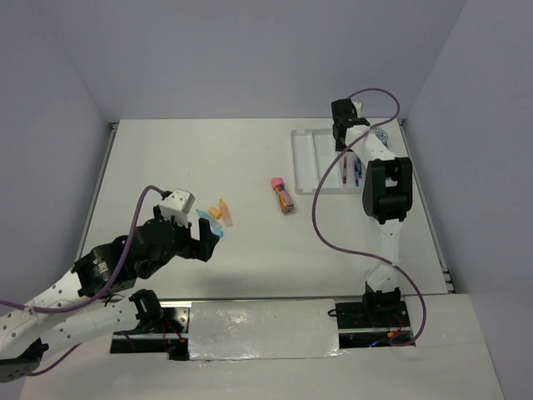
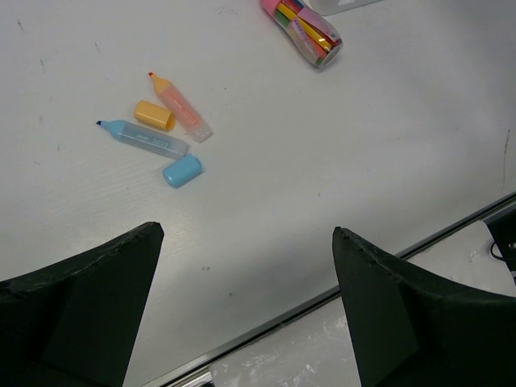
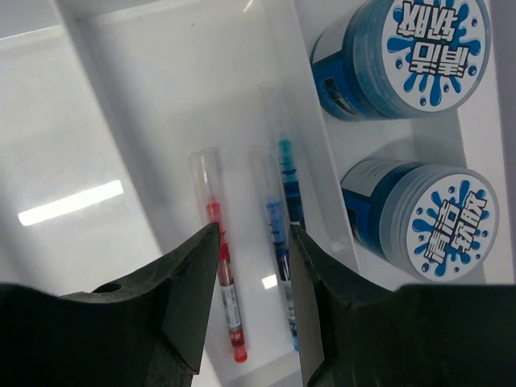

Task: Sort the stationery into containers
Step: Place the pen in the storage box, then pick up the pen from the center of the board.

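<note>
Pens (image 3: 276, 234) lie in the tray (image 3: 161, 97) beneath the slightly spread right tool (image 3: 254, 229); left tool (image 2: 246, 229) hovers spread wide.

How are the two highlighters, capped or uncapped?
Uncapped: the orange highlighter and blue highlighter show bare tips; the orange cap and blue cap lie beside them.

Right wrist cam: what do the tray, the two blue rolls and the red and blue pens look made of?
Tray: white plastic, glossy, judging by the bright light reflections and moulded dividers.
Upper blue roll and lower blue roll: probably translucent blue plastic shells, each with a printed white-and-blue top label. What's inside can't be told.
Red pen and blue pen: clear plastic barrels, with coloured ink showing through.
</note>
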{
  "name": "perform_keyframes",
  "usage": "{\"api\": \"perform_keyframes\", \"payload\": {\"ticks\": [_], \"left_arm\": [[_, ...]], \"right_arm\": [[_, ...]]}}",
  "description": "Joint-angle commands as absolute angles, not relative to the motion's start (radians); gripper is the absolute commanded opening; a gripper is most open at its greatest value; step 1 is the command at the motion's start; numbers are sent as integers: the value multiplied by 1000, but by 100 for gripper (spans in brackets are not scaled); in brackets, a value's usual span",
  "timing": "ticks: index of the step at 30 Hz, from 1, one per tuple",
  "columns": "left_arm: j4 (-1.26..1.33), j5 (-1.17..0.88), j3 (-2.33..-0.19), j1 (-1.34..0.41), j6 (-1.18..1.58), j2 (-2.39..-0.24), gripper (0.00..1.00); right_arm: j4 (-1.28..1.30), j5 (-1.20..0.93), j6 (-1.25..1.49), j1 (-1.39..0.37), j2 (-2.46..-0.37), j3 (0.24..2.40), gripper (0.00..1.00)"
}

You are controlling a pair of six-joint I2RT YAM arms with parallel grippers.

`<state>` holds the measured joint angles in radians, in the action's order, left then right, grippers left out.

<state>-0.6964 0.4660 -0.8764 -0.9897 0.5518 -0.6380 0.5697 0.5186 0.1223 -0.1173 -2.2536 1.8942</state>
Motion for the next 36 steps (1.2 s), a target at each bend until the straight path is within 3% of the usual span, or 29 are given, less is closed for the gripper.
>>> {"api": "perform_keyframes", "payload": {"ticks": [1,6,7,10,11,12,18,20,23,27,36], "left_arm": [[-687,489,-877,-989,554,-632,99],[-761,638,-900,-988,656,-655,99],[-776,665,-907,-985,678,-663,99],[-842,751,-925,-956,756,-693,99],[-853,765,-928,-936,770,-701,99],[-857,765,-928,-921,782,-709,99],[-1038,831,-969,-881,1004,-726,99],[-1092,856,-1008,-881,1075,-693,99],[-1066,864,-1035,-881,948,-626,99],[-928,821,-1013,-881,665,-539,99],[-853,815,-925,-881,635,-475,99]], "right_arm": [[587,427,147,-129,-2062,1907,48],[592,235,124,-243,-1809,1807,54],[583,204,112,-274,-1769,1731,61],[548,163,126,-406,-1645,1576,63],[540,146,136,-440,-1623,1542,92],[532,135,156,-474,-1588,1507,100],[404,172,345,-791,-1592,1330,98],[397,201,390,-859,-1690,1356,95],[466,204,397,-919,-1861,1491,82],[554,230,403,-945,-2034,1682,66],[586,230,394,-951,-2198,1807,62]]}}
